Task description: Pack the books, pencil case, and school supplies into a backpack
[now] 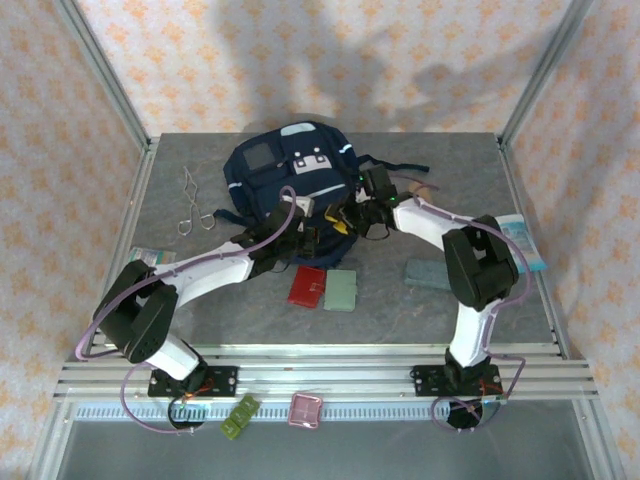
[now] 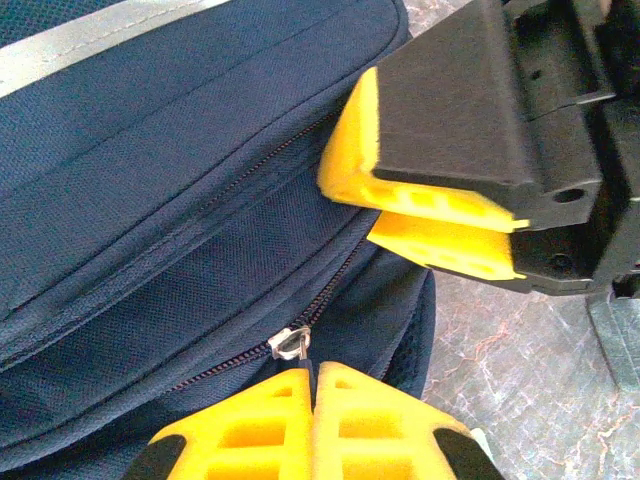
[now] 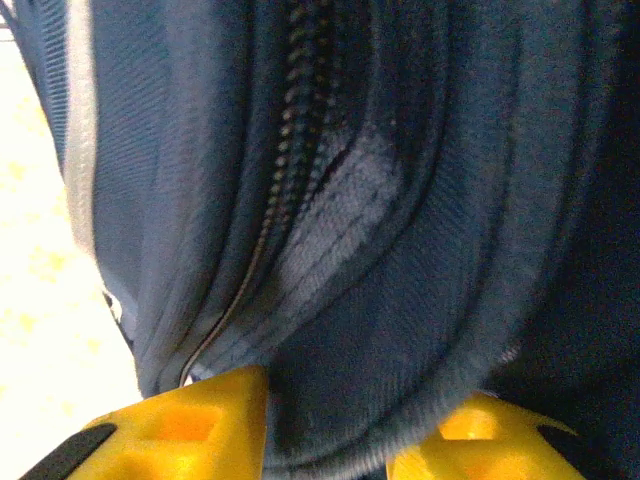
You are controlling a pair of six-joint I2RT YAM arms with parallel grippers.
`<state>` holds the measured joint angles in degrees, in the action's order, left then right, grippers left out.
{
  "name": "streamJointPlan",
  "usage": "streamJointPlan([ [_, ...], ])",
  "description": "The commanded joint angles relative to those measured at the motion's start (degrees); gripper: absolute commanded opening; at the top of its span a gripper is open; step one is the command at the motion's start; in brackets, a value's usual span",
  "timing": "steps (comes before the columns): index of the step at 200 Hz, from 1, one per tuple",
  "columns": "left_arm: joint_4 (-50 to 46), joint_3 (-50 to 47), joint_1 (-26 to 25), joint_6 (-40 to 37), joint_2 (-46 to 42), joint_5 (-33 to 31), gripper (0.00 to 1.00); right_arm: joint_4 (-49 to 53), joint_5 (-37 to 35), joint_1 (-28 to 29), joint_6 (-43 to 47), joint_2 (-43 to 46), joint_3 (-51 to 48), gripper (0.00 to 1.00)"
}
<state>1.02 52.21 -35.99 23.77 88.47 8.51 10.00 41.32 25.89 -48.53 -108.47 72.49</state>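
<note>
Navy-blue fabric backpack (image 1: 285, 170) lying flat at far centre of the surface (image 1: 200, 300), visible zip shut, red square case (image 1: 306, 286) and pale green rectangular case (image 1: 341, 290) side by side just in front, slate-grey slab (image 1: 428, 273) to their right

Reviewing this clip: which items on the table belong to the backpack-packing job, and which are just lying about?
Job: backpack, red case, pale green case, slate-grey slab.
Lying about: metal scissor-like tool, light-blue packet, green piece and pink piece on the front rail.
</note>
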Motion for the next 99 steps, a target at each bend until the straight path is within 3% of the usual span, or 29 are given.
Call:
streamJointPlan([
  [1, 2.4, -0.2, -0.9, -0.2, 2.1, 1.5, 0.0, -1.3, -1.2, 0.5, -1.1, -2.5, 1.9, 0.23],
  [13, 1.7, 0.0, -0.9, -0.1, 3.2, 0.6, 0.0, -2.1, -1.2, 0.5, -1.8, -3.1, 1.9, 0.1],
  [29, 1.6, -0.3, -0.9, -0.1, 4.5, -0.2, 0.0, -3.1, -0.9, 0.5, -2.5, -2.9, 1.3, 0.0],
  [39, 1.8, -0.4, -0.9, 0.1, 5.1, -0.3, 0.0, -3.4, -0.9, 0.5, -2.6, -2.5, 1.0, 0.0],
  [63, 1.8, -0.3, -0.9, 0.5, 6.0, -0.7, 0.24, -3.5, -0.6, 0.5, -2.8, -1.6, 0.7, 0.0],
  [99, 1.7, 0.5, -0.8, 0.4, 7.3, -0.7, 0.37, -3.8, -0.2, 0.5, -2.9, -1.1, 0.6, 0.0],
])
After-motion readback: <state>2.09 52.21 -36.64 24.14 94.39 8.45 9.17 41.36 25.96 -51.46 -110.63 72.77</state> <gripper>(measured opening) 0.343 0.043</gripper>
